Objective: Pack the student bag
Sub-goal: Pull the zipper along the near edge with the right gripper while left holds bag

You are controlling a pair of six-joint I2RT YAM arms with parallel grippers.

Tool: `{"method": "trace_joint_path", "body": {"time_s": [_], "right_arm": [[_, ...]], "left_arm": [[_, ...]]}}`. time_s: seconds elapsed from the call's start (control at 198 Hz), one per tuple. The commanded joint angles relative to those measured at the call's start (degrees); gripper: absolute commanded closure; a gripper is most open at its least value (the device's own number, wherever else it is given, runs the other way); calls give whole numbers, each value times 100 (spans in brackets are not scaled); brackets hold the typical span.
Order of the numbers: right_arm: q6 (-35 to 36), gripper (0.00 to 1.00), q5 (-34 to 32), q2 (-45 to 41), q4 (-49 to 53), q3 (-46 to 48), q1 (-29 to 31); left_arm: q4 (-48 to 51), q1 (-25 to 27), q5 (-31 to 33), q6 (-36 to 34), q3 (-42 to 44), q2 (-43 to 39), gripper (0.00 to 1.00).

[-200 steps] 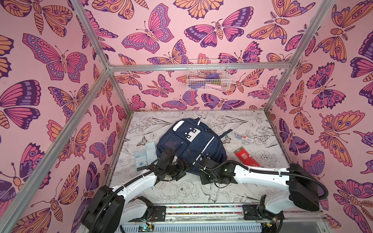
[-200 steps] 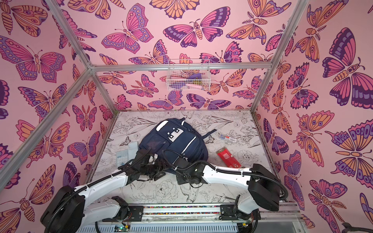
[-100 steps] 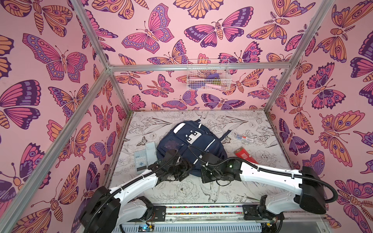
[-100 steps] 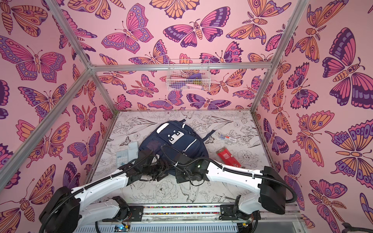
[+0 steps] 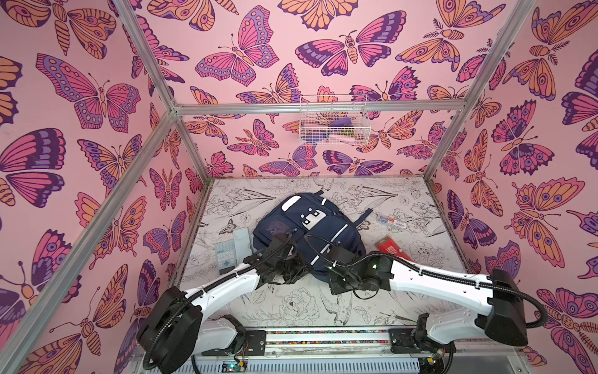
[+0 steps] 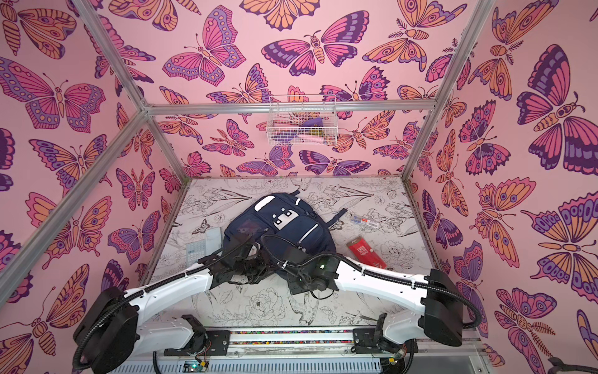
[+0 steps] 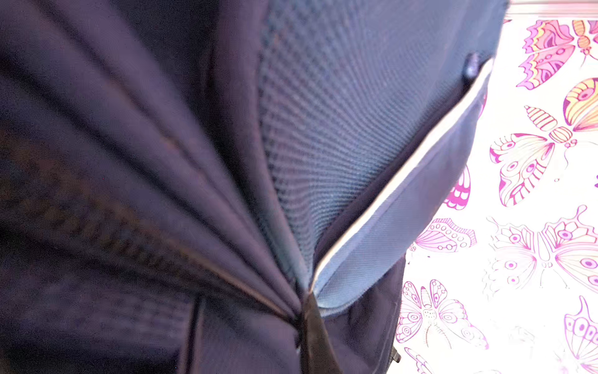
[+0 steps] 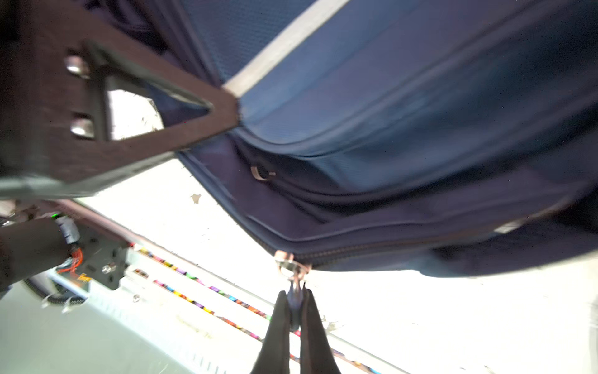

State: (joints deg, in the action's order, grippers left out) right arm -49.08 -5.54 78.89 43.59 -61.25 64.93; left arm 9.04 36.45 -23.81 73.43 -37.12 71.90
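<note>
The student bag (image 5: 310, 223) (image 6: 284, 223), a navy backpack with white stripes and a white dotted patch, lies flat mid-table in both top views. My left gripper (image 5: 296, 260) (image 6: 255, 259) sits at its near left corner. In the left wrist view the left gripper (image 7: 305, 302) is shut on gathered navy fabric of the student bag (image 7: 323, 129). My right gripper (image 5: 325, 275) (image 6: 289, 275) is at the bag's near edge. In the right wrist view the right gripper (image 8: 294, 299) is shut on a zipper pull (image 8: 295, 291) hanging from the slider (image 8: 286, 262).
A light blue calculator (image 5: 225, 255) lies left of the bag by the side wall. A red packet (image 5: 393, 251) and a clear pen case (image 5: 388, 220) lie to the right. A white wire basket (image 5: 333, 123) hangs on the back wall. The base rail (image 5: 323, 336) runs along the near edge.
My left gripper has closed from open onto the bag's fabric. The right arm's elbow swung slightly outward while its gripper stayed shut on the zipper pull.
</note>
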Motion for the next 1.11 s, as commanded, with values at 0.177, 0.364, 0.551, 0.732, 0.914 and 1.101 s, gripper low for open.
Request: {"method": "trace_joint_path", "body": {"time_s": [0.177,0.364,0.551,0.732,0.914,1.101], "right_arm": [[357,100,-767,-575,1266,68,-685],[751,100,-724,-647,1162,504,-1419],[935,100,-764,-542,1180,586,-1597],[1050,100,-294,-283,998,329,-1313],[973,100,219,89,525,-264,-628],[844,100,382,716,111,-852,-250]], "left_arm": [[852,-359,580,-857,-345,279,100],[1076,-728,638,-1099,-314,246,100],[1521,-1521,723,-1579,-536,267,100],[1893,-2371,798,-2043,-972,600,100],[1950,-2656,494,-2041,-1236,983,83],[1981,-2471,45,-1745,-1058,610,40]]}}
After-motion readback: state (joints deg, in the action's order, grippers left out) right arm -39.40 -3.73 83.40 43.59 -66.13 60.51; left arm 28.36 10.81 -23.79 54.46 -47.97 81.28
